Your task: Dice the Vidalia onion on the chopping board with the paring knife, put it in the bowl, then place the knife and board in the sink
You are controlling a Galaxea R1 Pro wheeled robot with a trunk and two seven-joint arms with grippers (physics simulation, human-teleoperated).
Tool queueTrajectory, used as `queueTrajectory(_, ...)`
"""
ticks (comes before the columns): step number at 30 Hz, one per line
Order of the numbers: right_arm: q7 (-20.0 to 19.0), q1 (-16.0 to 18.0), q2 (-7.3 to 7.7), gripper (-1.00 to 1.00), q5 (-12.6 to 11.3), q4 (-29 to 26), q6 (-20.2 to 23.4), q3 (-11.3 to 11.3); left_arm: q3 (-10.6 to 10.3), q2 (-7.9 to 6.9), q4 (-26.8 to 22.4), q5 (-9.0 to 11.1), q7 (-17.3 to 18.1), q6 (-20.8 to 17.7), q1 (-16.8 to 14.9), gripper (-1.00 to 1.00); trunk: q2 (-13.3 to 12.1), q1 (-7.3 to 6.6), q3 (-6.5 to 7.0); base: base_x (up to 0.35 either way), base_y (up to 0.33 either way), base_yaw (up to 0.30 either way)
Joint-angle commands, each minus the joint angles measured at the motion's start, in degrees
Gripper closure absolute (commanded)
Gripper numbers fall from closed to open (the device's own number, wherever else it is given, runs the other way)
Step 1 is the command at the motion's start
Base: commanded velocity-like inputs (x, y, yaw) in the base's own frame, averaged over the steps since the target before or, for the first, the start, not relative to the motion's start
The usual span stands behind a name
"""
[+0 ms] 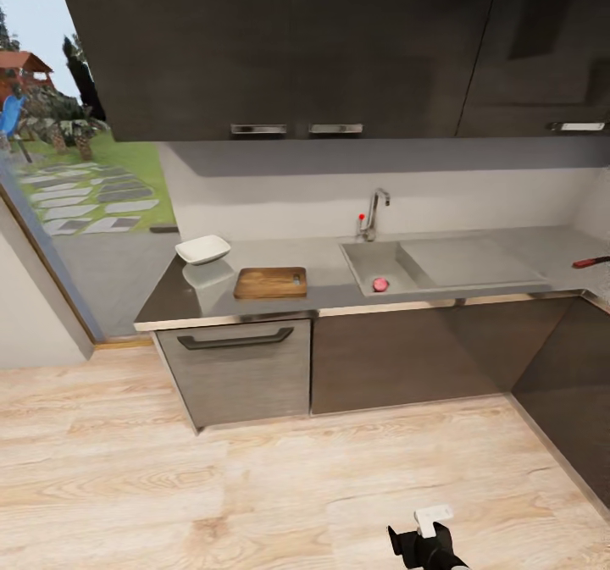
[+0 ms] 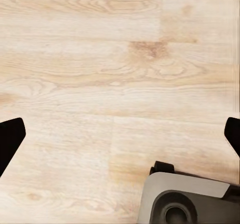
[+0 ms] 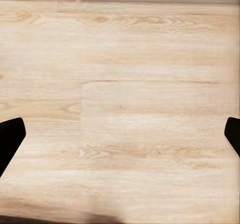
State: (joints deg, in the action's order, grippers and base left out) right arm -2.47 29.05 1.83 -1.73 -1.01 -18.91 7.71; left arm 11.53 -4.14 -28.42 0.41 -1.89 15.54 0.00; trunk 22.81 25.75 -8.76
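The small pinkish Vidalia onion lies in the grey sink, at the basin's front. On the grey countertop, left of the sink, lies the brown chopping board. The white bowl stands left of the board, near the counter's end. The paring knife, with its reddish handle, rests on the counter far right. All of this is across the floor from me. My left gripper and my right gripper both hang open over the wooden floor with nothing between their fingers.
A chrome tap stands behind the basin. Dark cabinets run under the counter and turn a corner at the right; wall cabinets hang above. A glass wall to the garden is at left. My base shows in the left wrist view.
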Motion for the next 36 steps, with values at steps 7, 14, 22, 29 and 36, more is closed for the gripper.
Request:
queueTrajectory(7,-0.18,0.05,0.01,-1.00,-0.21,0.04,-0.16,0.28,-0.01,0.01,-0.06,0.03,-0.13,0.10,0.00,-1.00,0.11,0.03,0.22,0.000,-0.305,0.009)
queueTrajectory(14,-0.24,0.04,0.01,-1.00,-0.21,0.04,-0.16,0.28,-0.01,0.01,-0.06,0.03,-0.13,0.10,0.00,-1.00,0.11,0.03,0.81,0.000,-0.306,0.001)
queueTrajectory(22,-0.25,0.04,-0.02,-1.00,-0.21,0.04,-0.16,0.28,-0.01,0.01,-0.06,0.03,-0.13,0.10,0.00,-1.00,0.11,0.03,1.54,0.022,-0.306,0.000)
queueTrajectory(29,-0.25,0.04,-0.13,-1.00,-0.21,0.04,-0.16,0.28,-0.01,0.01,-0.06,0.03,-0.14,0.10,0.00,-1.00,0.11,0.03,2.19,0.100,-0.306,0.000)
queueTrajectory(36,-0.17,0.04,-0.22,-1.00,-0.21,0.04,-0.16,0.28,-0.01,0.01,-0.03,0.03,-0.13,0.10,0.00,-1.00,0.11,0.03,2.83,0.144,-0.306,0.061)
